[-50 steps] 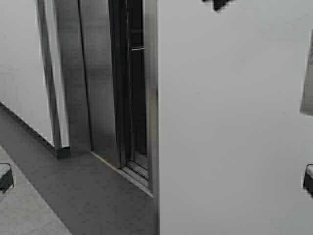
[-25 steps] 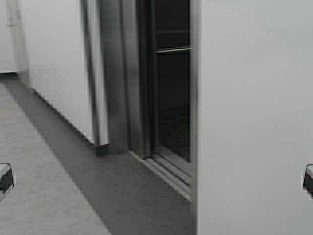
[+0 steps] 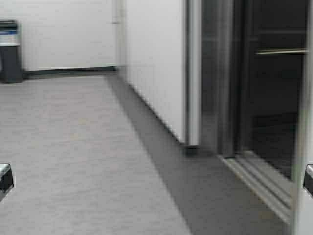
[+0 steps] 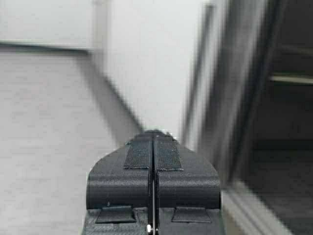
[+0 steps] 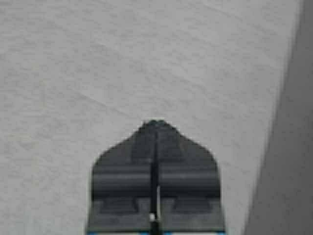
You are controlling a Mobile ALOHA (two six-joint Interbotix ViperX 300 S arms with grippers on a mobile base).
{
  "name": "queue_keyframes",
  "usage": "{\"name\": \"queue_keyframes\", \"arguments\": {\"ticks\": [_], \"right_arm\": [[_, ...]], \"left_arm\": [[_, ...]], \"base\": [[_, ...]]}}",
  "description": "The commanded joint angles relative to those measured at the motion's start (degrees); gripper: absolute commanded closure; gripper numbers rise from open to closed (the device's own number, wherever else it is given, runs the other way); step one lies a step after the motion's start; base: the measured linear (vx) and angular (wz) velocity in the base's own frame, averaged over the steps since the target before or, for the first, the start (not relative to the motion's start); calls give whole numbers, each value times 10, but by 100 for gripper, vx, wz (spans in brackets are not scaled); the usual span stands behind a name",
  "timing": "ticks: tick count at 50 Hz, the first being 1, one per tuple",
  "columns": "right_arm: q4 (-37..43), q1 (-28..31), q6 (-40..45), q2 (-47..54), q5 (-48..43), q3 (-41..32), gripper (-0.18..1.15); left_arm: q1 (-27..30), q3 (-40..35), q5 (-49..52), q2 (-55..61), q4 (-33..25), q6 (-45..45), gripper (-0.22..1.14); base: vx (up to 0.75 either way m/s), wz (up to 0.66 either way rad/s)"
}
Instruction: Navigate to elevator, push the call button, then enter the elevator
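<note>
The elevator (image 3: 274, 98) stands open at the right of the high view. Its dark cabin shows a tubular handrail (image 3: 281, 51), and a steel sill (image 3: 259, 181) lies at the floor. The left wrist view looks past my shut left gripper (image 4: 153, 134) at the same elevator opening (image 4: 288, 122) and the white wall beside it. My right gripper (image 5: 155, 122) is shut, with only a pale grey surface ahead of it. Both arms sit parked low at the high view's edges, the left gripper (image 3: 4, 178) and the right gripper (image 3: 308, 178) barely showing. The call button is out of view.
A white wall (image 3: 156, 58) runs from the elevator's steel frame (image 3: 220, 73) back to a corner. A dark bin (image 3: 10, 49) stands against the far wall at the left. Grey floor (image 3: 73, 147) spreads out ahead and to the left. A white wall edge (image 3: 303, 147) is close on the right.
The robot has moved: the whole scene has slid to the right in the high view. The elevator opening went from left of centre to the right edge, and the far wall and bin appeared.
</note>
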Motion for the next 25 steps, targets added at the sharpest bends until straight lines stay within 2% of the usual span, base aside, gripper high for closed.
{"name": "queue_keyframes", "arguments": {"ticks": [1, 13, 25], "right_arm": [[-1, -4, -2, 0, -11, -17, 91], [0, -34, -2, 3, -21, -6, 91], [0, -72, -2, 3, -34, 6, 91]], "left_arm": [[0, -6, -3, 9, -1, 1, 89], [-1, -7, -3, 11, -1, -1, 89], [0, -9, -4, 27, -2, -1, 89]], "base": [[15, 51], [19, 48], [25, 30]]}}
